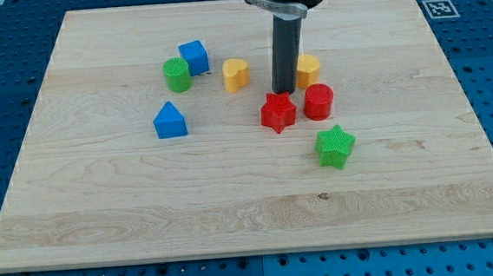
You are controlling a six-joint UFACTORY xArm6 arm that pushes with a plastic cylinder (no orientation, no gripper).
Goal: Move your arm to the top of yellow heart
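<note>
The yellow heart (236,73) lies on the wooden board (104,217), left of centre in the upper half. My dark rod comes down from the view's top, and my tip (283,93) rests on the board to the right of the heart and slightly below it. The tip sits just above the red star (278,112), with a yellow block (308,68) partly hidden behind the rod on its right. It is a short gap away from the heart and does not touch it.
A red cylinder (319,102) stands right of the red star. A green star (335,146) lies below it. A blue cube (194,56) and a green cylinder (177,75) sit left of the heart. A blue house-shaped block (170,121) lies lower left.
</note>
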